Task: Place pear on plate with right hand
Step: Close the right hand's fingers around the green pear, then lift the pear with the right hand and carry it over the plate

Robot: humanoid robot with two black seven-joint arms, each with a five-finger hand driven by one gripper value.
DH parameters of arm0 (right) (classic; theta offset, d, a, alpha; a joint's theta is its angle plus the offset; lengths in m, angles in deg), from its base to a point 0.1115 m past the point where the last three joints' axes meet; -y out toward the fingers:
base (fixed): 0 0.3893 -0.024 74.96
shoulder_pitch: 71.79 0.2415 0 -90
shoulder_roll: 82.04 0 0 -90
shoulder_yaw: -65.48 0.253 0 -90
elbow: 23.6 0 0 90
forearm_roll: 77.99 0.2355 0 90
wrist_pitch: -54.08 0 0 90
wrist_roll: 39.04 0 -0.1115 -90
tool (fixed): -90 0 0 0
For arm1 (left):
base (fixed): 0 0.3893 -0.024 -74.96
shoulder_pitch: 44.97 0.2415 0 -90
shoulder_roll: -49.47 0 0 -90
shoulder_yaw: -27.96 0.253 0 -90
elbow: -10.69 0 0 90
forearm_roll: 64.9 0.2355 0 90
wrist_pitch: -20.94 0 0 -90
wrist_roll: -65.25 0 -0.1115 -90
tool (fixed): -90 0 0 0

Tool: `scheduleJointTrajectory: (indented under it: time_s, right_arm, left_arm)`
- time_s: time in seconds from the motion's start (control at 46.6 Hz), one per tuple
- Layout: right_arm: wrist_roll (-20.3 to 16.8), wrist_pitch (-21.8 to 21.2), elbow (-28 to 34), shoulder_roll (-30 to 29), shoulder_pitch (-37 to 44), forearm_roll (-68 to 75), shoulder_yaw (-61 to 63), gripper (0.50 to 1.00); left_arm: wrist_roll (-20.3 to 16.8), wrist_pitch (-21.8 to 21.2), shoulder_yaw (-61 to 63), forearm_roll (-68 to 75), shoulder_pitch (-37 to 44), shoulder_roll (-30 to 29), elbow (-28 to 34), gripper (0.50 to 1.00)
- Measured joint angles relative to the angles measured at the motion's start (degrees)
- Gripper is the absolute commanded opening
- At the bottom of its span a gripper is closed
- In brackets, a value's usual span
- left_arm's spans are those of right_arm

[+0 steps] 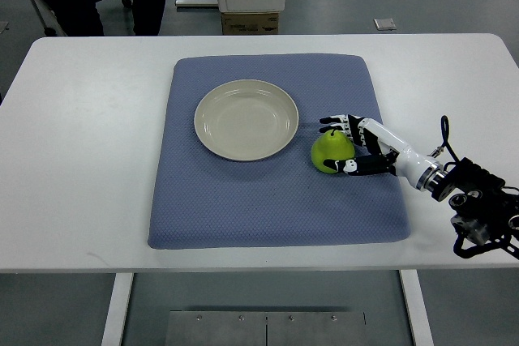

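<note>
Top view: my right hand (350, 145) comes in from the right edge, fingers curled around the pear (330, 152), thumb below, other fingers above. The pear sits on the blue mat (276, 200), right of centre, just beside the plate (246, 119) but not on it. Risk, I think: the grip is only on the pear's upper and lower sides, so it can roll out when lifted, or bump the plate rim. Stem points to upper part of frame; long axis approx. vertical in picture
</note>
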Motion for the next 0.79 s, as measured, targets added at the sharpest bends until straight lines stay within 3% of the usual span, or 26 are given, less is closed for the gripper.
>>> scheduleJointTrajectory:
  time_s: [0.6,0.793]
  right_arm:
    - [0.00,0.36,-0.97,-1.80,4.97,4.04,2.94,0.500]
    - [0.00,0.43,-3.81,-6.48,8.68,6.72,2.60,0.500]
  left_arm:
    - [0.00,0.00,0.00,0.00,-0.01,0.00,0.00,1.000]
    - [0.01,0.00,0.00,0.00,0.00,0.00,0.00,1.000]
